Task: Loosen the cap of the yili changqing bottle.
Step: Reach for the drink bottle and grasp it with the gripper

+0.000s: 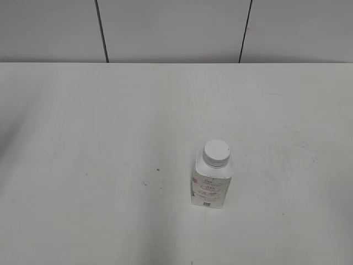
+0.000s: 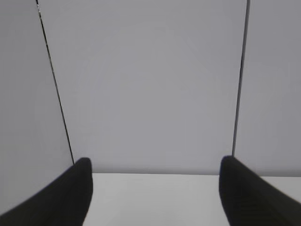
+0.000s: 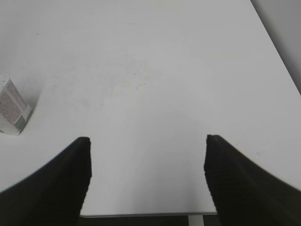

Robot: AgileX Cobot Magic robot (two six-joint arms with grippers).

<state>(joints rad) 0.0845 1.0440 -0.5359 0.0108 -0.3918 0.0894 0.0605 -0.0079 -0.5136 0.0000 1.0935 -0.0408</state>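
Note:
The yili changqing bottle (image 1: 211, 185) stands upright on the white table, right of the middle, white with pale pink printing. Its white ribbed cap (image 1: 215, 152) sits on the neck. No arm shows in the exterior view. In the right wrist view the lower part of the bottle (image 3: 11, 107) shows at the left edge, well left of my right gripper (image 3: 148, 157), which is open and empty. My left gripper (image 2: 155, 181) is open and empty and faces the back wall; the bottle is out of its view.
The white table (image 1: 110, 165) reaches back to a grey panelled wall (image 1: 176, 27) with dark seams. The table's edge (image 3: 141, 214) shows at the bottom of the right wrist view. A few small dark specks mark the tabletop.

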